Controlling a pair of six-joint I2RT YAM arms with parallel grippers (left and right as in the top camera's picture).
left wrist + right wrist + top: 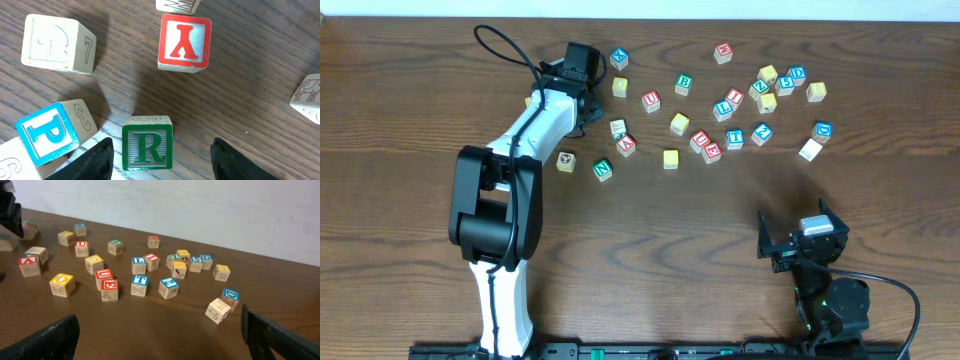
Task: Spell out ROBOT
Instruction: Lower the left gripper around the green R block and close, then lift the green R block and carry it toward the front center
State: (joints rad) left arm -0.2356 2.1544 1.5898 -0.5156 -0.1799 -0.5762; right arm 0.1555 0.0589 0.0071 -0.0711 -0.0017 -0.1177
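The R cube [147, 145] is flanked off-centre by the left gripper's [161, 152] parted jaws; centring is advised before closing. The right gripper's [160, 332] jaws are also apart.

1. A dark brown wooden surface [720, 230] is filling almost the whole overhead view, its grain running from side to side.
2. A plain, pale wall [210, 210] is standing right behind the far edge of the surface in the right wrist view.
3. In the overhead view that wall [880, 8] is showing only as a thin light strip along the top.
4. Soft, even light is falling on the wood, casting only short, faint shadows.
5. Close up in the left wrist view, fine dark streaks are running along the grain.
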